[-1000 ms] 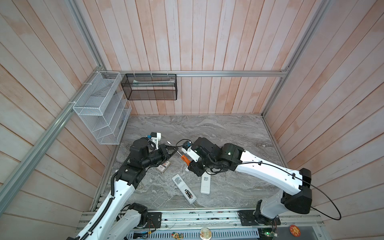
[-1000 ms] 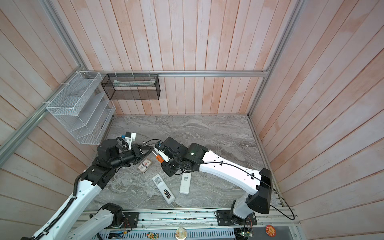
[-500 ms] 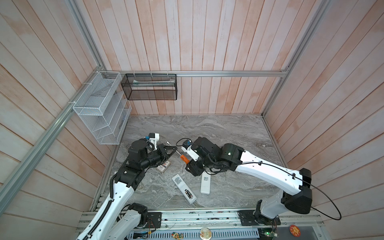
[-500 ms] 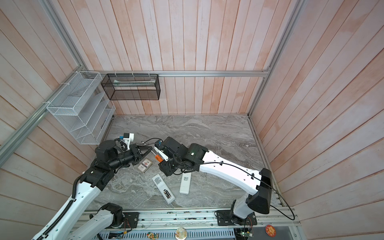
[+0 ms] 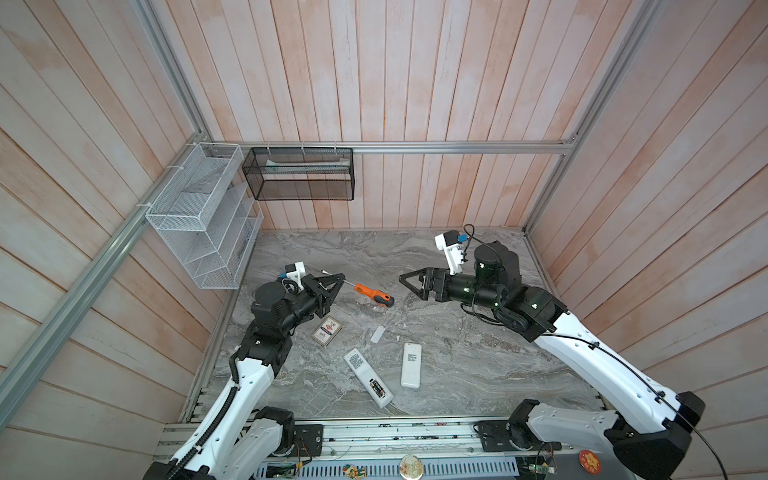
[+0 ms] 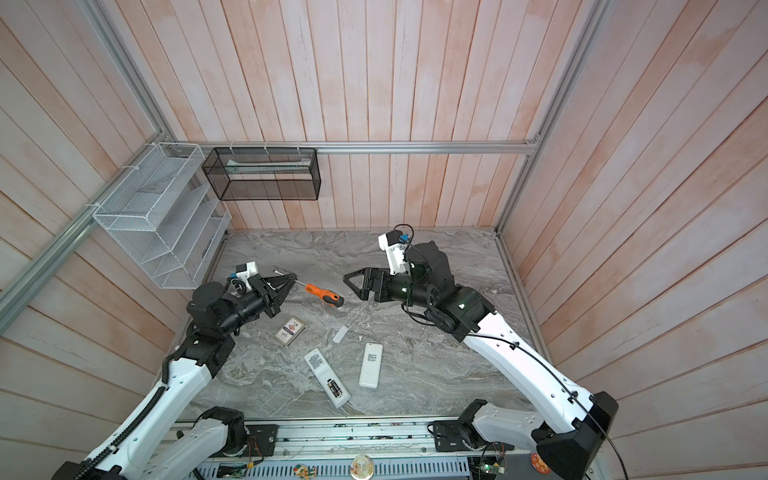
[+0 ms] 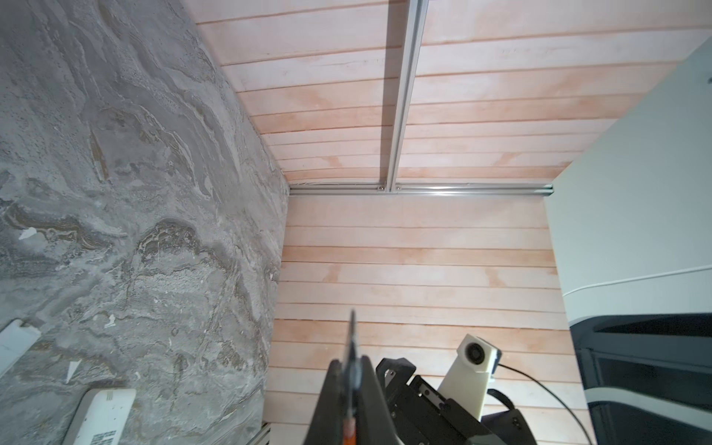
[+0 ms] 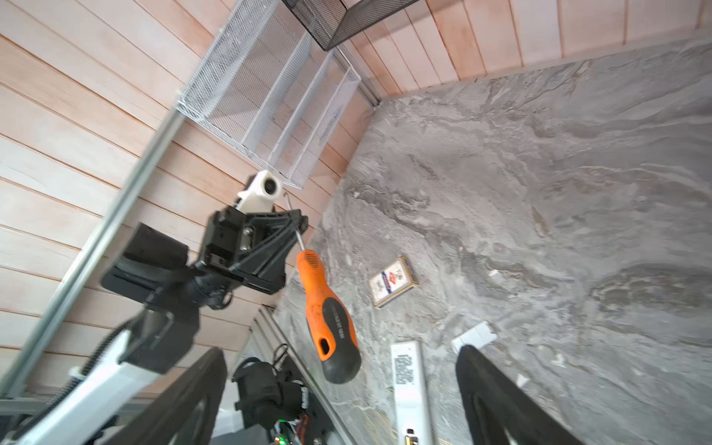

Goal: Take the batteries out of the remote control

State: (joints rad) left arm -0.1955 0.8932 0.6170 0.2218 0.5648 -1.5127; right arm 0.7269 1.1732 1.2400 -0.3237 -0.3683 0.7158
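Note:
Two white remote controls lie near the table's front. The tilted remote control (image 5: 368, 378) (image 6: 327, 377) has its compartment uncovered, and black batteries (image 5: 377, 388) (image 6: 336, 388) with gold marks sit in it. The other remote (image 5: 411, 365) lies label-up beside it. My left gripper (image 5: 340, 277) (image 7: 348, 370) is shut on the metal shaft of an orange-and-black screwdriver (image 5: 374, 294) (image 8: 327, 316), held above the table with its handle pointing right. My right gripper (image 5: 405, 280) hangs open just right of the handle, apart from it.
A small white cover (image 5: 377, 333) lies between the screwdriver and the remotes. A card box (image 5: 327, 330) sits left of it. A white wire rack (image 5: 199, 224) and a black mesh basket (image 5: 299, 174) hang on the walls at the back left.
My right gripper has opened, let go of the screwdriver's handle and drawn back to the right. The left gripper stays shut on the shaft and now holds the screwdriver alone.

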